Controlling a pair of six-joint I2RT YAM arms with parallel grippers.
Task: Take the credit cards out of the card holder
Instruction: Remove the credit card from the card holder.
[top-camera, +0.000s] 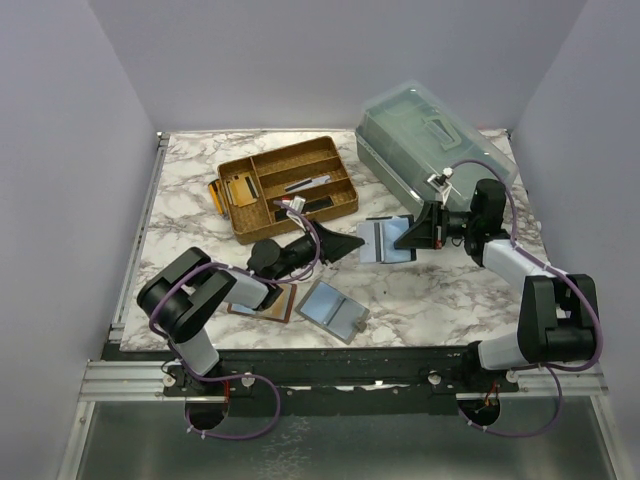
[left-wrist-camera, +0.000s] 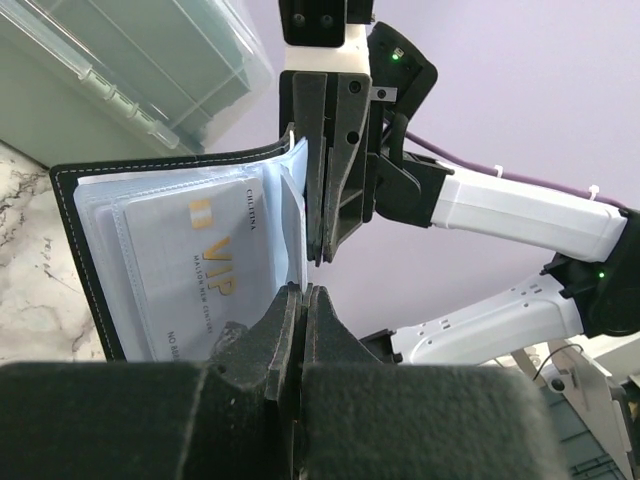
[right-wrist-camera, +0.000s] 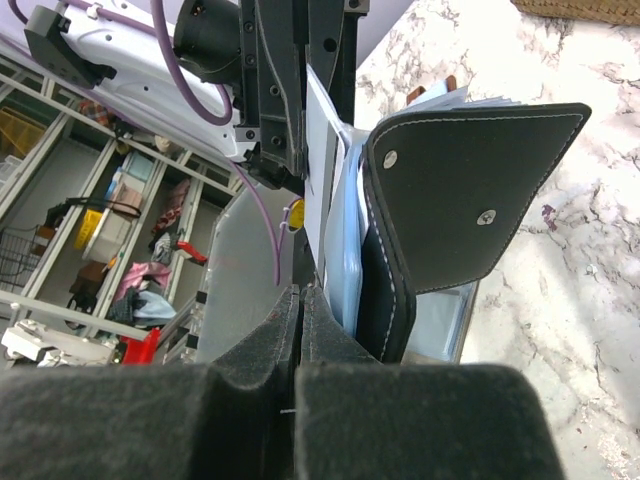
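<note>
The black card holder (top-camera: 385, 240) hangs open between my two grippers above the middle of the table. Its blue-grey pockets (left-wrist-camera: 110, 215) face the left wrist camera, and its black outside with the snap strap tab (right-wrist-camera: 470, 200) faces the right. One pale credit card (left-wrist-camera: 200, 270) with gold VIP lettering sits in a front pocket. My left gripper (left-wrist-camera: 303, 290) is shut on the lower edge of a thin pale leaf (left-wrist-camera: 295, 200) of the holder. From the opposite side my right gripper (right-wrist-camera: 303, 292) is shut on a thin pale card edge (right-wrist-camera: 320, 150) in that same leaf.
A brown divided tray (top-camera: 290, 185) with gold cards (top-camera: 240, 187) stands behind the left arm. A clear lidded bin (top-camera: 435, 140) fills the back right. A grey holder (top-camera: 333, 310) and a brown holder (top-camera: 262, 300) lie near the front edge.
</note>
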